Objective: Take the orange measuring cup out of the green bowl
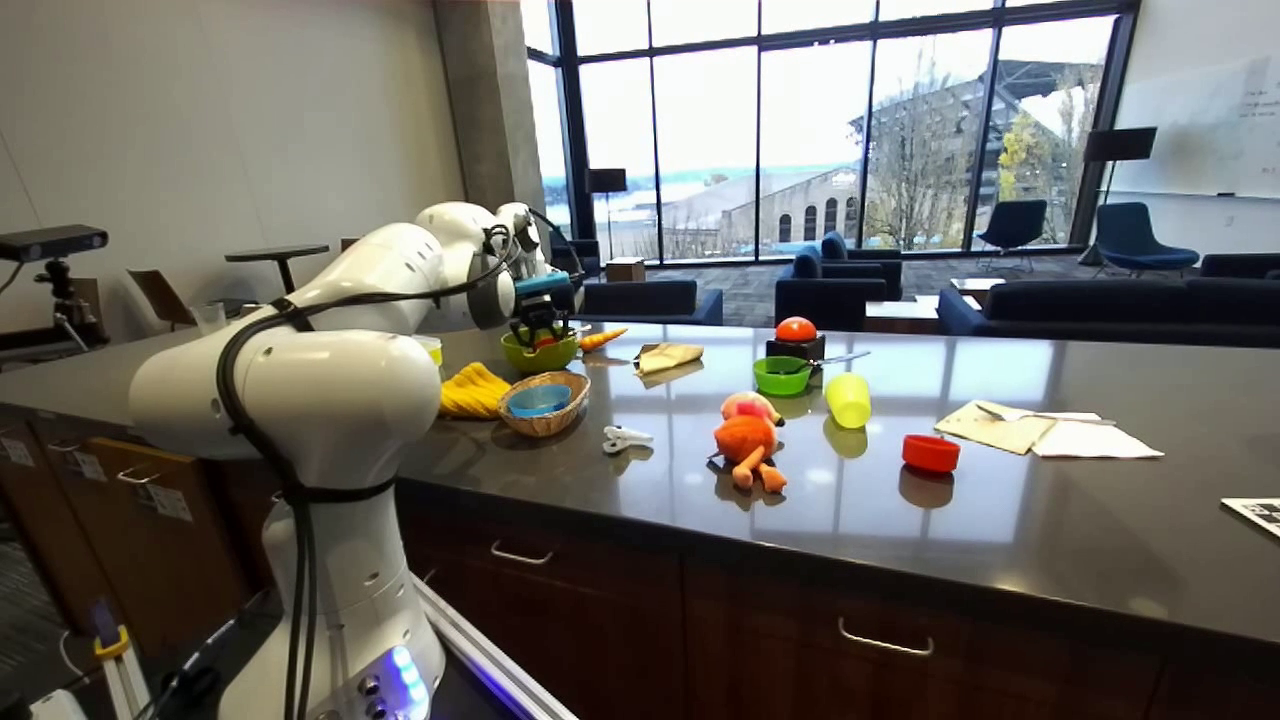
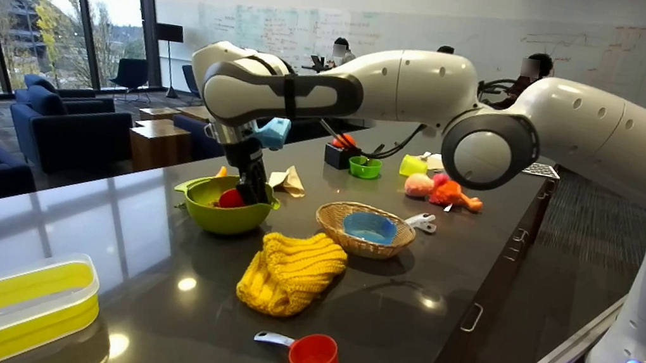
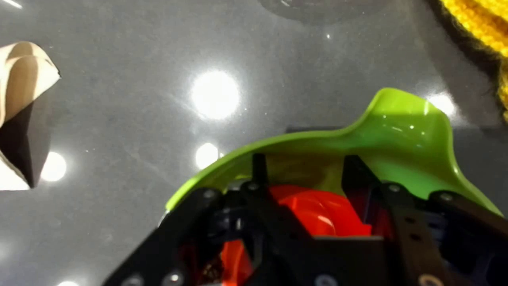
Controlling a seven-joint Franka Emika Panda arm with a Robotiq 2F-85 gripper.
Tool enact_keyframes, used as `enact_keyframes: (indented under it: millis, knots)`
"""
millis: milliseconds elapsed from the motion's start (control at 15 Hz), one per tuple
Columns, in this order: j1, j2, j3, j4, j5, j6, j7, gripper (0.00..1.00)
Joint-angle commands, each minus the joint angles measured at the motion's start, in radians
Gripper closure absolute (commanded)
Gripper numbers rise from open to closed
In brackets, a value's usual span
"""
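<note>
Gripper (image 3: 305, 165): fingers apart in the wrist view, reaching into the green bowl (image 3: 405, 139). Orange measuring cup (image 3: 333, 216): in the bowl, showing red between the fingers and partly hidden by them; contact cannot be told, as the near parts are blurred. Folded paper (image 3: 24, 79): on the bench (image 3: 131, 99), apart from the bowl.

In an exterior view, the gripper points down at a tilt into the bowl, and the red side of the measuring cup shows just beside its fingers. Another measuring cup (image 2: 314, 361) stands on the bench, near the yellow knitted cloth (image 2: 293, 276). A basket (image 2: 369, 250) holds a blue bowl (image 2: 370, 227).

In an exterior view, a carrot (image 1: 603, 339) lies just beside the green bowl. A stuffed toy (image 1: 746, 440) lies well apart from the gripper.
</note>
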Motion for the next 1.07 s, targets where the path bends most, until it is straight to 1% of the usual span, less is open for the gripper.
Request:
enact_keyframes:
  millis: [0,67,133,200,267,467,533,600,733,1000]
  knots:
    - [-0.007,0.034,0.009,0.075,0.007,-0.040,-0.013,0.77]
    - [-0.008,-0.036,0.007,-0.049,0.011,0.011,-0.003,0.85]
    - [-0.008,-0.037,0.006,-0.049,0.011,0.011,-0.001,0.92]
    - [-0.007,0.030,0.007,0.078,0.005,-0.041,-0.011,0.98]
    - [-0.007,-0.042,0.004,-0.045,0.008,0.010,0.000,1.00]
    - [-0.004,-0.051,0.002,-0.040,0.005,0.020,0.003,1.00]
    - [-0.001,-0.053,0.000,-0.041,0.003,0.022,0.006,0.75]
    - [0.005,-0.054,-0.006,-0.036,-0.005,0.035,0.009,0.73]
    - [0.012,-0.061,-0.004,-0.035,-0.009,0.056,-0.006,0.63]
    - [0.026,-0.073,-0.008,-0.042,-0.015,0.085,-0.004,0.36]
